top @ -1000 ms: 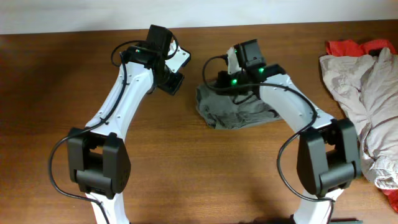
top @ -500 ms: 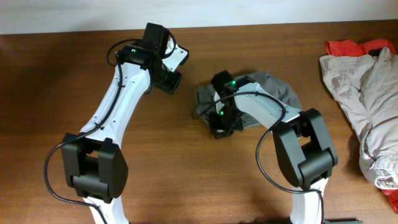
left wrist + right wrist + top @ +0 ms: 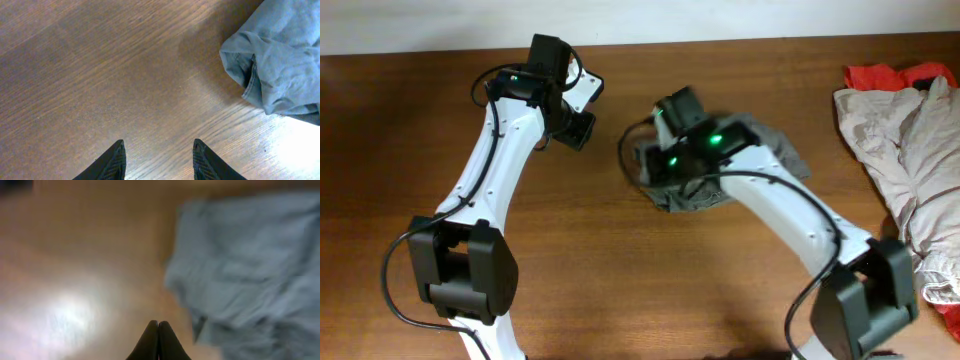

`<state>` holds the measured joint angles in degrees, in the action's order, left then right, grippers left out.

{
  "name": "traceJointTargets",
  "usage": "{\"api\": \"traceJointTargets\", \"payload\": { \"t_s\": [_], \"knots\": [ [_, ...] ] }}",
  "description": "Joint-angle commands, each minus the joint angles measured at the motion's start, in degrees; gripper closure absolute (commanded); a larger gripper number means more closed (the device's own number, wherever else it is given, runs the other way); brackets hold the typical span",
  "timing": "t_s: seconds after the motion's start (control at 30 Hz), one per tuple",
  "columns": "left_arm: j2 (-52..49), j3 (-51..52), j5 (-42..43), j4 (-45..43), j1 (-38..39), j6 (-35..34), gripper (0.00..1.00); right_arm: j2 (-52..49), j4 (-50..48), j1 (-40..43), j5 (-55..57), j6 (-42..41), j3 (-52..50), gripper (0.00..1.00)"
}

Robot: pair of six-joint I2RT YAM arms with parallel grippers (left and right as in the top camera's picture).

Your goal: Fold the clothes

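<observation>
Garment (image 3: pixel 772 145): centre, bunched, unfolded
Pile (image 3: pixel 910 130): right edge, untouched
Left gripper (image 3: pixel 158 150): partly open, empty
Right gripper (image 3: pixel 158 325): pinched together, empty

A dark brown, wood-grained worktop (image 3: pixel 610 285) is being shown across the whole scene. It is being bordered along the far edge by a pale wall (image 3: pixel 740 18). Light is being reflected off the wood as a soft glare (image 3: pixel 70 307).
</observation>
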<state>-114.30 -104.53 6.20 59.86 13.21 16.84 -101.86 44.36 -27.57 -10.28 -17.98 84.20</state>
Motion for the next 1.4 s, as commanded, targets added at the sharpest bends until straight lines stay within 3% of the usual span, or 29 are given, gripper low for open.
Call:
{"api": "traceJointTargets", "payload": {
  "t_s": [0.0,0.33,0.5,0.63,0.8,0.97,1.1,1.23,1.37],
  "knots": [
    [2.6,-1.0,0.2,1.0,0.1,-1.0,0.57,-3.1,-2.9,4.5,1.9,-1.9,0.0,0.96],
    [2.6,-1.1,0.2,2.8,0.1,-1.0,0.57,-16.7,-6.5,6.6,-5.6,-2.5,0.0,0.96],
    [2.8,-1.1,0.2,3.6,0.1,-1.0,0.57,-19.9,2.5,4.6,-12.2,-2.4,0.0,0.96],
    [3.5,-1.1,0.0,3.5,0.1,-1.0,0.57,-20.0,13.7,0.7,-6.3,0.5,0.0,0.96],
    [4.2,-1.2,0.0,3.4,0.1,-1.0,0.57,-19.8,20.8,-5.7,2.7,1.6,0.0,0.96],
    [4.4,-1.2,0.0,3.4,0.0,-1.0,0.55,-15.2,19.8,-8.1,4.7,-0.4,0.0,0.96],
    [4.4,-1.2,0.1,3.3,-0.3,-1.0,0.46,-6.7,18.1,-5.1,3.2,-4.3,0.0,0.95],
    [4.4,-1.2,4.0,3.3,-0.3,-1.0,0.32,1.7,16.0,0.4,-2.1,-5.7,0.0,0.66],
    [4.3,-1.1,17.8,3.5,-0.1,3.2,0.28,8.6,15.8,7.2,-5.4,-6.5,0.0,0.51]
  ]
}}
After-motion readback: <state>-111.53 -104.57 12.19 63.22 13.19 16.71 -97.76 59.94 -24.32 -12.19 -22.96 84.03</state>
